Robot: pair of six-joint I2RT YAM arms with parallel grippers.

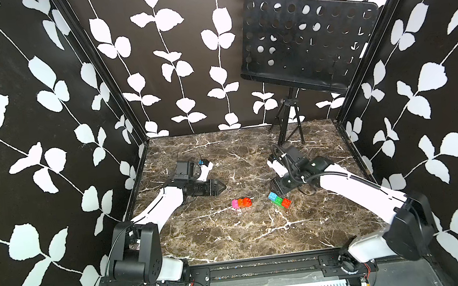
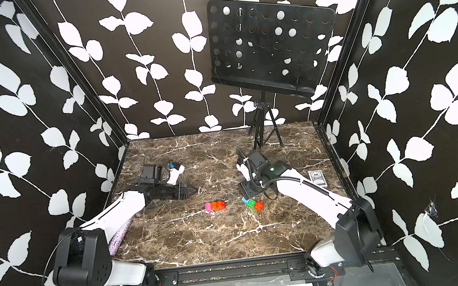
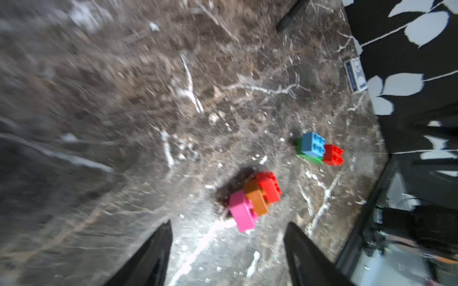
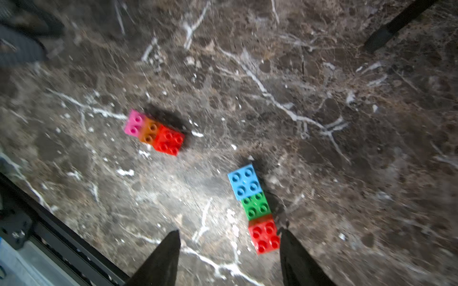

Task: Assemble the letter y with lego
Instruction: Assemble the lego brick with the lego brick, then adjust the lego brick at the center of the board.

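Both top views show two built pieces lying near the middle of the table: a pink-orange-red tail and, near it but apart, a bar of blue and red on green. The left gripper hovers near the tail over bare marble. The right gripper hangs just behind the bar's blue end, its tips hidden under its own body. The left wrist view is blurred but shows that gripper's fingers spread and empty, with the tail just ahead. In the right wrist view the fingers are likewise apart and hold nothing. The bar's red end lies on the table well below them. The y seems one join short. The next move is likely to grip the tail and press it onto the green middle, studs aligned, while the other arm steadies the bar. Blue and red cover much of the green brick.
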